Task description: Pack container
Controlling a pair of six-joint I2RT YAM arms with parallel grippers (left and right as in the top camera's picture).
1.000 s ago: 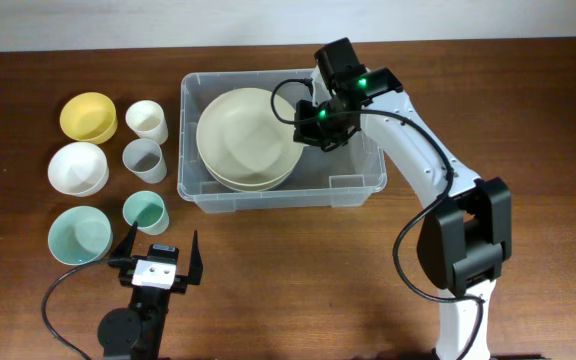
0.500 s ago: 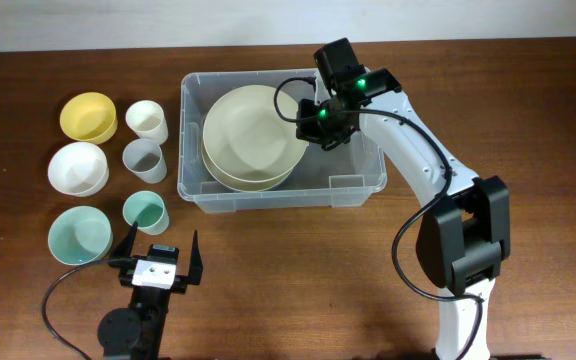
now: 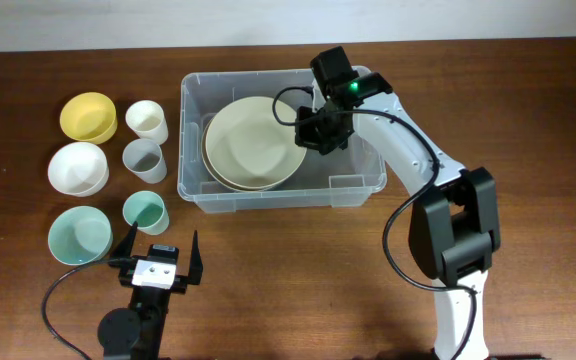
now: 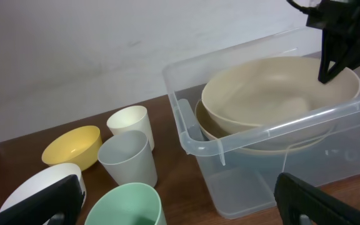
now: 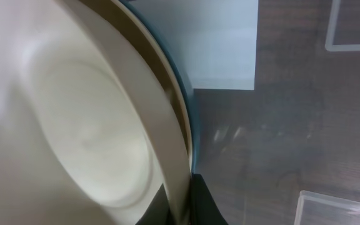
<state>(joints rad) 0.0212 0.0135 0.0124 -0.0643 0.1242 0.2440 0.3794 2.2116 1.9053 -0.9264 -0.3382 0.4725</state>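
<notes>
Right gripper [image 3: 308, 130] pinches the rim of the top bowl [image 3: 253, 135] at 3 o'clock inside the container [image 3: 348, 192], which sits toward 12 o'clock on the table [image 3: 528, 100]. The light, slick, slightly flexible bin is likely best lifted by its end handles.

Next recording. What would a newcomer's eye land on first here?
The clear container mid-table, where the right gripper pinches the rim of the upper beige bowl, nested in a lower beige bowl. Left of it stand a yellow bowl, a white bowl and a mint bowl beside three cups; the left gripper hangs open at the near edge.
</notes>
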